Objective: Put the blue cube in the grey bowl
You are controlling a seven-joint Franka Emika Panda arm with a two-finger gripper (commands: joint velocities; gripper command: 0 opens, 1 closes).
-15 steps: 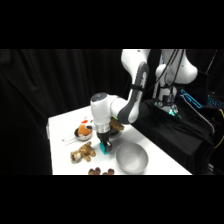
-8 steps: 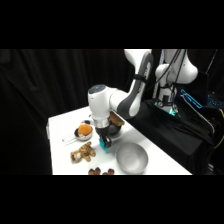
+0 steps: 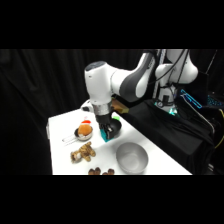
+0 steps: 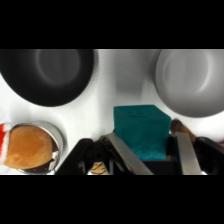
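The blue cube (image 4: pixel 140 131) sits between my two metal fingers (image 4: pixel 124 154), and my gripper (image 4: pixel 154 159) is shut on it. From the side, the gripper (image 3: pixel 107 131) hangs above the table with the blue cube (image 3: pixel 107 135) showing at its tips, in front of the black bowl. The grey bowl (image 3: pixel 131 157) stands on the table to the front right of the gripper. In the wrist view the grey bowl (image 4: pixel 192 82) fills the upper right, apart from the cube.
A black bowl (image 4: pixel 47 75) lies upper left in the wrist view, just behind the gripper from the side (image 3: pixel 117 128). An orange ball in a small metal cup (image 3: pixel 83 131) stands to the left. A brown plush toy (image 3: pixel 83 152) and dark bits (image 3: pixel 100 171) lie near the front edge.
The arm has risen, lifting the blue cube up off the table and slightly right.
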